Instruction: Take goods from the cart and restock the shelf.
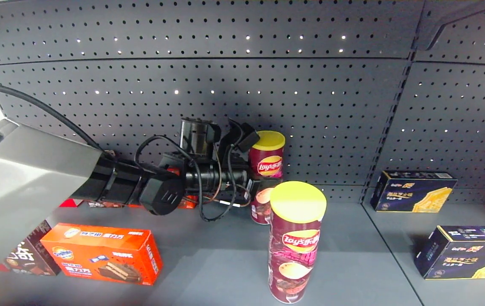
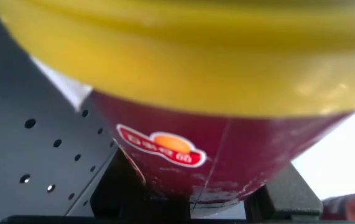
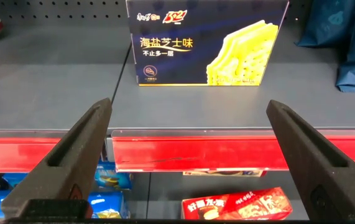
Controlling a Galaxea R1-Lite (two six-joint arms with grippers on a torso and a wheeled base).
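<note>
Nearest the head camera, at lower centre of frame, a tall chip can [image 1: 297, 242] with a yellow lid stands upright on the grey shelf [image 1: 208, 259], apparently already stocked. Behind it at frame centre, against the pegboard [image 1: 225, 85], the left gripper [image 1: 261, 185] is clamped round the middle of a second chip can [image 1: 266, 159]. Whether its base touches the shelf is unclear. Placing looks nearly finished, with release left. Elsewhere the right gripper [image 3: 189, 106] has fingers wide apart, holding nothing, facing a navy box [image 3: 205, 43].

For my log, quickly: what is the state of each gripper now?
Left gripper: closed on the rear chips can.
Right gripper: open, holding nothing.
</note>
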